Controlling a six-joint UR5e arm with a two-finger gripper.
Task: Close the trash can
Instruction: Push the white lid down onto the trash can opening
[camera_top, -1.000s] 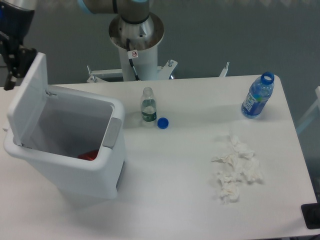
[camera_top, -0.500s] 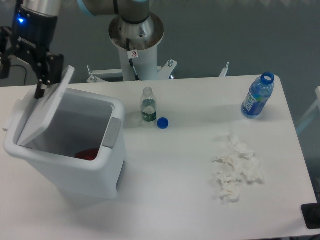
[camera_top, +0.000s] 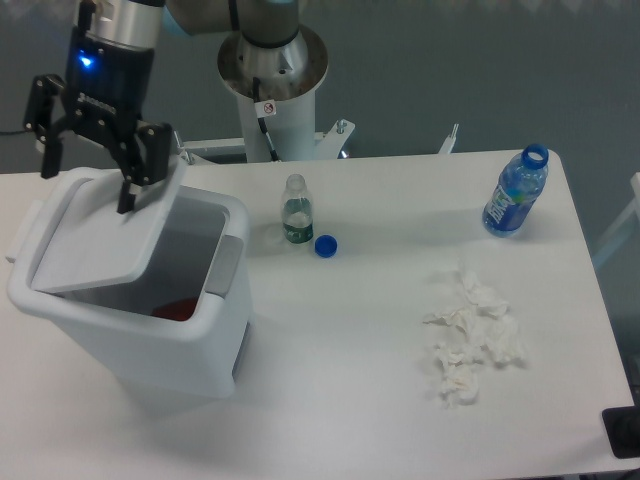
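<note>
Spread wide, the claw (camera_top: 88, 180) is held over the far edge of the trash can (camera_top: 135, 300), with nothing gripped between its fingers; one dark fingertip (camera_top: 127, 203) appears to be pressed on the lid (camera_top: 100, 248), though contact cannot be confirmed from this angle. The trash can is placed at the left end of the table (camera_top: 380, 400), its grey latch tab (camera_top: 225, 265) turned toward the middle. The lid is tilted low over the opening but not seated: a gap is seen along the latch side, and something red (camera_top: 178, 311) is glimpsed inside. The step in hand is judged to be the push-down, well advanced but unfinished. A further downward press near the lid's free edge is likely called for, until the lid is met by the latch. Further out, a small clear bottle (camera_top: 296, 210) and a loose blue cap (camera_top: 325, 245) are seen just beside the bin, crumpled tissues (camera_top: 470, 340) lie well apart, and a blue bottle (camera_top: 516, 192) is stood at the far right.
</note>
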